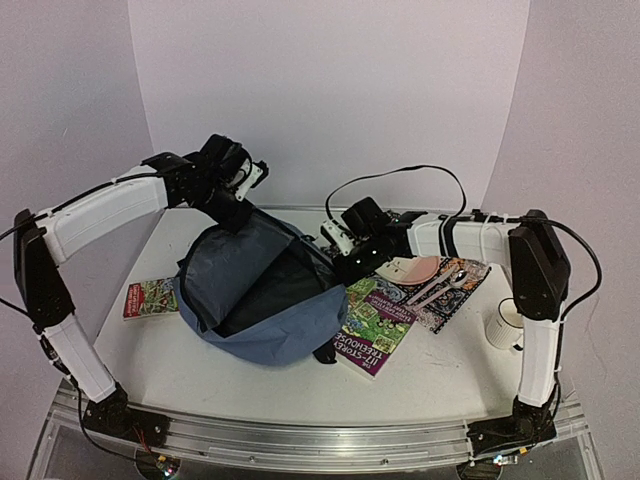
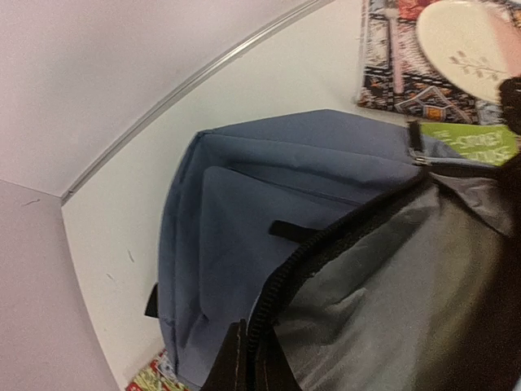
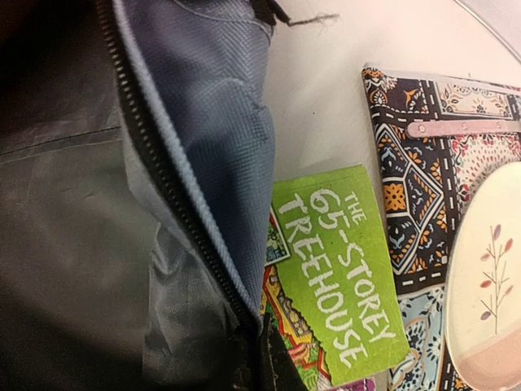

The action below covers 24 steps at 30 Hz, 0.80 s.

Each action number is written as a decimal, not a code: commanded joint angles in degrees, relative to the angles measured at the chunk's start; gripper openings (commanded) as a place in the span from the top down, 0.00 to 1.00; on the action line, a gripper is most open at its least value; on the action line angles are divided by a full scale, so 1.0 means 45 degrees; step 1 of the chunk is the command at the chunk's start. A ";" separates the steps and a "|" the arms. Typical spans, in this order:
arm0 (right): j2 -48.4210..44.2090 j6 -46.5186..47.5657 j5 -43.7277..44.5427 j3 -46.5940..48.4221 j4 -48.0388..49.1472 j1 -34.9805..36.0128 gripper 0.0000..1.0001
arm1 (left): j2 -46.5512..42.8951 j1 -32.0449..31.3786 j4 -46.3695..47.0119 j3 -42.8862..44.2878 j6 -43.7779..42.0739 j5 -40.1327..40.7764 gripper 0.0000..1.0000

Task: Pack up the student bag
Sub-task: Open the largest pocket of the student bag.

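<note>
The student bag, grey-blue with a black zipper, lies in the middle of the table with its mouth held wide and its grey lining showing. My left gripper is shut on the far left part of the zipper rim; in the left wrist view, the left gripper pinches the zipper edge of the bag. My right gripper is shut on the right side of the rim. In the right wrist view, the right gripper clamps the bag at the zipper.
A green "65-Storey Treehouse" book lies right of the bag, partly under it. Behind it a patterned notebook carries a plate and a spoon. A white cup stands far right. A small red book lies left.
</note>
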<state>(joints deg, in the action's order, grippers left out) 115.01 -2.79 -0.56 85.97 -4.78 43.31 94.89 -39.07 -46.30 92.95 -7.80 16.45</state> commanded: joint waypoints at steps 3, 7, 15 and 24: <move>0.0434 -0.0571 -0.0322 0.0521 -0.0862 -0.0051 0.97 | 0.1943 0.0854 0.3007 0.0591 -0.2752 0.3686 1.00; 0.0439 -0.0866 -0.0535 0.0610 -0.0835 -0.0035 0.96 | 0.2958 0.1150 0.4646 0.1134 -0.4064 0.4682 0.94; 0.0223 -0.1617 -0.0999 0.0685 -0.0701 0.0044 0.95 | 0.3800 0.1616 0.8675 -0.0399 -0.4594 0.5527 0.85; -0.1288 -0.2494 -0.1124 0.0067 -0.0599 -0.0050 0.67 | 0.3301 0.1767 0.8749 -0.0830 -0.2889 0.4884 0.47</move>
<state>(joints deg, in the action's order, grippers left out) 115.58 -11.49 -4.27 87.81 -4.60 43.31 113.56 -32.12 -11.39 90.19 -25.67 36.33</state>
